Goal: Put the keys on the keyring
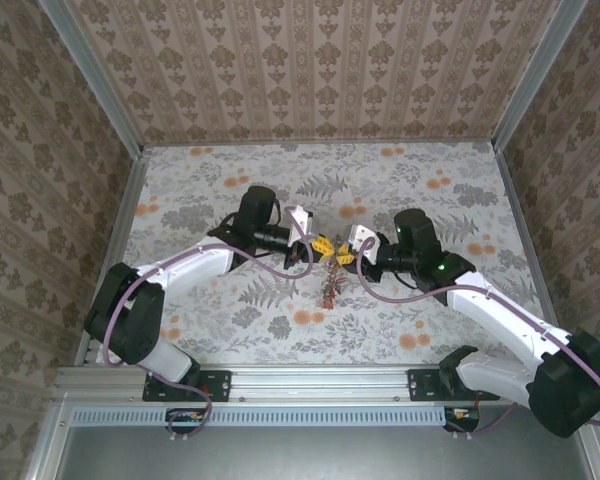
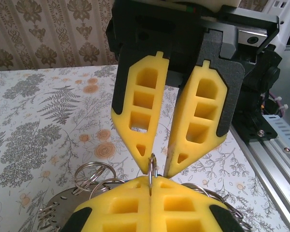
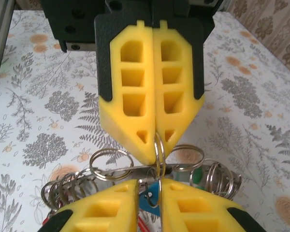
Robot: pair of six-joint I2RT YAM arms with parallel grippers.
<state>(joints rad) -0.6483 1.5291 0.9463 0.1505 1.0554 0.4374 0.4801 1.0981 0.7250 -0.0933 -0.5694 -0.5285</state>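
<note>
Both grippers meet tip to tip over the middle of the table. My left gripper is shut on a small steel split ring, which stands upright out of its yellow fingertips. My right gripper faces it with its jaws a narrow gap apart, one tip on each side of that ring. A blue key head hangs in this gap on a thin wire loop below the ring. The keyring hangs beneath them, fringed with several split rings and green and red heads.
Floral cloth covers the table. Patterned walls stand on three sides. A metal rail runs along the near edge by the arm bases. Loose rings of the bunch spread to the left of my left fingers.
</note>
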